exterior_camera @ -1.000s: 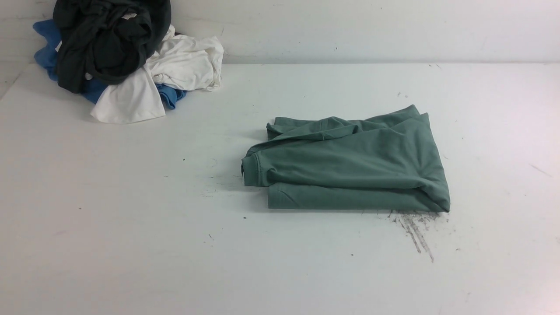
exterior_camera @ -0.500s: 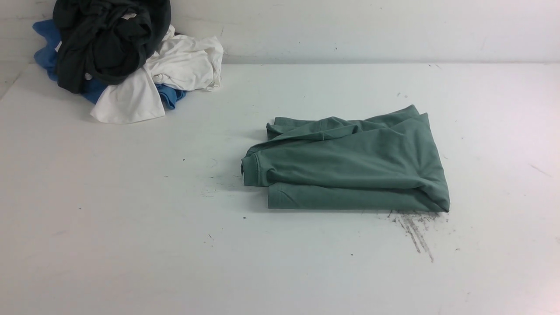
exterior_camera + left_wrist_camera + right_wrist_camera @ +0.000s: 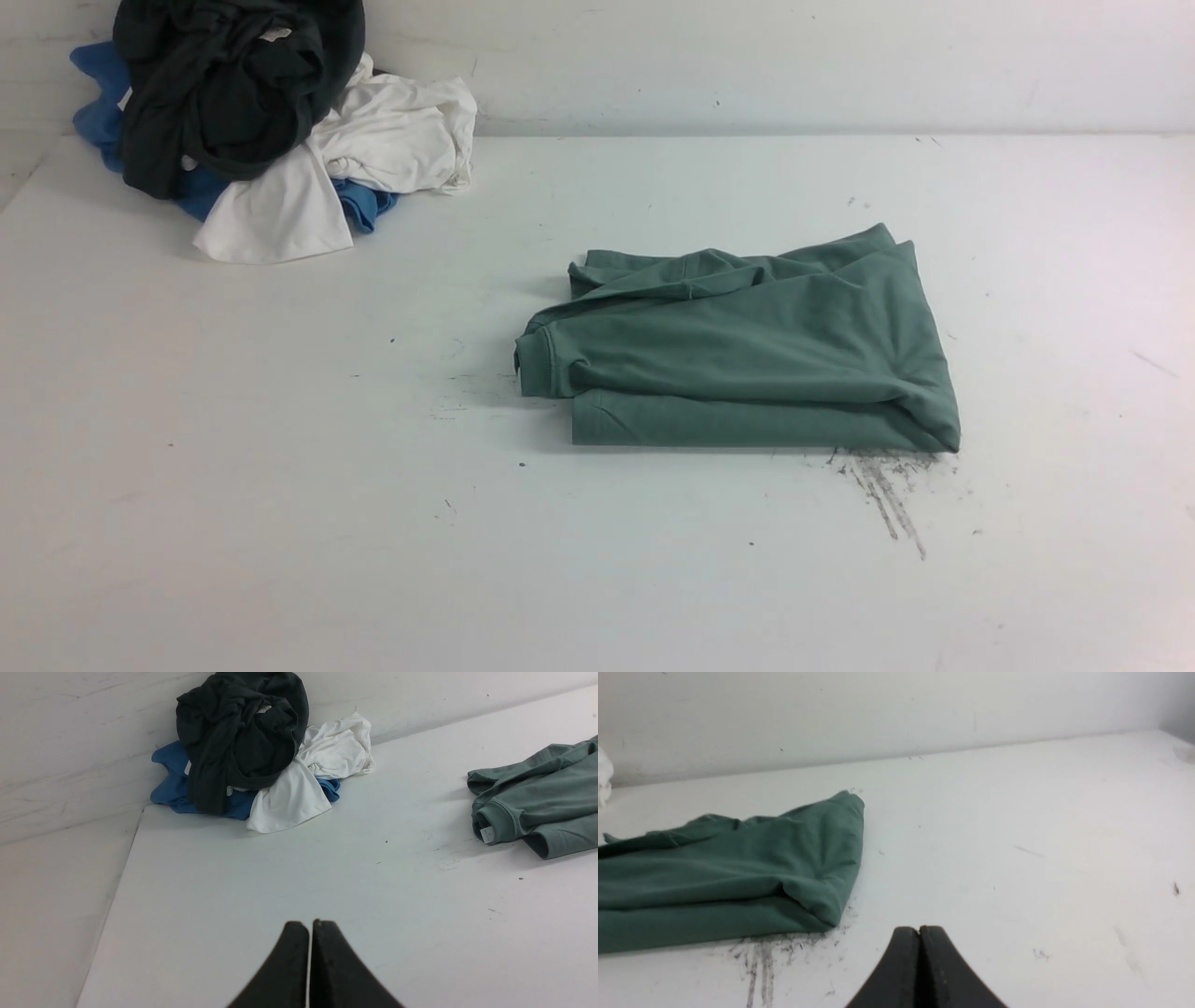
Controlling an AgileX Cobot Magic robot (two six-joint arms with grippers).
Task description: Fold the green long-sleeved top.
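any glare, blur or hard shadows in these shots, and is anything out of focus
Front view: flat, even light, no glare; the green top throws only a soft shadow to its left on the table. Left wrist view: clothes pile sharp, shut left gripper slightly soft at the frame edge. Right wrist view: a little hazy overall, right gripper dark and soft, table washed out towards the far side.

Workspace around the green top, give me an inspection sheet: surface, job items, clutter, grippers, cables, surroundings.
Surface: white table, dark scuff marks at the top's near right corner.
Job's things: green long-sleeved top lies folded in a compact stack right of centre, white label showing at its left end.
Clutter: heap at far left corner, blackish garment over blue garment and white garment.
Grippers: left gripper and right gripper, fingers shut, empty, clear of the top.
Cables: nothing seen.
Surroundings: white wall behind.
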